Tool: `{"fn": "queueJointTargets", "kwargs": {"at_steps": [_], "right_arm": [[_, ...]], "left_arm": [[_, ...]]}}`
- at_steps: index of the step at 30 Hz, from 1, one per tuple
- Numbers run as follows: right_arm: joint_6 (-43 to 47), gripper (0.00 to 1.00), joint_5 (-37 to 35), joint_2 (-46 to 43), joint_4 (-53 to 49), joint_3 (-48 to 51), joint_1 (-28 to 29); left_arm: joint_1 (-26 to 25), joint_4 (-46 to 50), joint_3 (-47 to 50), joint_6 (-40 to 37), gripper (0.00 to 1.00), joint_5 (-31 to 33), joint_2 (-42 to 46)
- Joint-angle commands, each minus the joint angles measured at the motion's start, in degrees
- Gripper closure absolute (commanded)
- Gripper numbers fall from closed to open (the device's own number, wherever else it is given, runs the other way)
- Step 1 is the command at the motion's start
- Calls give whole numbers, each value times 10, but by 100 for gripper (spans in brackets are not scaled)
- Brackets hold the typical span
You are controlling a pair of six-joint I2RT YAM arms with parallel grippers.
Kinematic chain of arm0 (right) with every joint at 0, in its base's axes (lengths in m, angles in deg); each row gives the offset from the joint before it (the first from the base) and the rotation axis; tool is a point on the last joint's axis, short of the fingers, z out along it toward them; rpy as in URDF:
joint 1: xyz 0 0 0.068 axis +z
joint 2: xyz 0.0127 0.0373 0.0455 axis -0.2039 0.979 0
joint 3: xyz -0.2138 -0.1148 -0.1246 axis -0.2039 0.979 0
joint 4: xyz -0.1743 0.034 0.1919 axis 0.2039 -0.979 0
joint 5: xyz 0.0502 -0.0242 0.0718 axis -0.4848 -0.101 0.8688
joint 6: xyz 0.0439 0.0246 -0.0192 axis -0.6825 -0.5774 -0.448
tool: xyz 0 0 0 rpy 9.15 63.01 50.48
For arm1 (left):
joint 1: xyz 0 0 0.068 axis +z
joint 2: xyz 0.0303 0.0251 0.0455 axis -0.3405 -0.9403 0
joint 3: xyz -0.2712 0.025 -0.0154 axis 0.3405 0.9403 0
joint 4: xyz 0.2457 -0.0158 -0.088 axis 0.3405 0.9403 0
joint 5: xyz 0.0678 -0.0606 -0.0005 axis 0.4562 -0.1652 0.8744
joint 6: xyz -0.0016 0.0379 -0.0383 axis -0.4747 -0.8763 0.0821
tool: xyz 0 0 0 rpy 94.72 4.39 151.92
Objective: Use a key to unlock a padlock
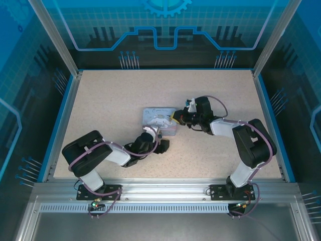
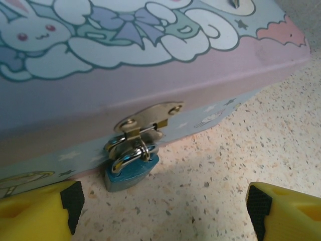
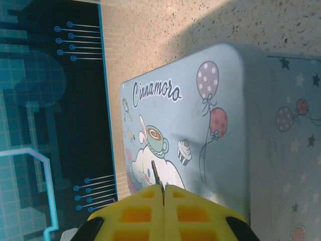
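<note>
Speckled table [image 1: 110,100] ran open from your tin [image 1: 155,115] toward nine and twelve o'clock. The padlock [image 2: 131,169] hung at its hasp [image 2: 148,116] before your wide-spread left gripper [image 2: 160,203]; right gripper [image 3: 164,193] pinched the key [image 3: 156,176].

A robotics lab cell: a speckled beige tabletop [image 1: 110,110] enclosed by blue circuit-patterned wall panels [image 1: 165,30] and silver aluminium frame rails [image 1: 165,190].

Clear front, blocked back
Bare table [image 2: 225,170] lies between the left gripper [image 2: 164,205] and the padlock [image 2: 131,169]; the wall of the tin [image 2: 200,75] stands right behind it.
</note>
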Motion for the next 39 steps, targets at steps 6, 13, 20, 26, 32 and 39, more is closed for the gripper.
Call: {"fn": "queueJointTargets", "kwargs": {"at_steps": [6,13,20,26,32,39], "right_arm": [[3,100,1,17,5,-16,8],[11,100,-5,21,-8,-18,8],[9,100,-8,23,-8,-13,8],[8,100,-7,22,-9,-13,8],[7,100,-7,22,-10,-13,7],[7,100,-6,23,-8,-13,8]], "left_arm": [[-5,-34,-33,-1,14,-24,-38],[-5,-73,-44,36,13,-98,-31],[3,-92,-43,66,13,-102,-25],[22,-120,-39,102,13,-100,-48],[26,-167,-35,126,24,-113,-74],[26,-182,-29,137,37,-96,-87]]}}
